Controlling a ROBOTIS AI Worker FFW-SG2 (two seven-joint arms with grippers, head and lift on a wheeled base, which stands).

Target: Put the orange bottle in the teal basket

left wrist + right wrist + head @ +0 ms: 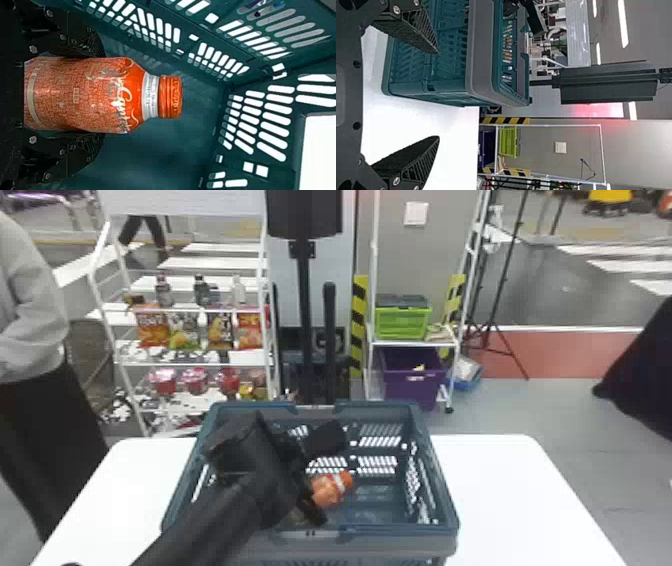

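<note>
Head view: shows snack packets [152,326] on a white rack [195,364], eleven o'clock from the teal basket [447,510]. Right wrist view: shows the right gripper [438,95], spread wide, empty. Orange bottle [79,95]: lies within the basket walls, clasped in the closed-in left gripper [322,490]; points its cap [170,97] toward head-view two o'clock. Wears patterned orange, pale neck band.

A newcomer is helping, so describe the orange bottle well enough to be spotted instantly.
On the white table stands the teal basket. Within its rim, between the left tool's black fingers, is the orange bottle. Its orange body, pale neck band and ribbed orange cap set it apart from the black tool and teal walls.
</note>
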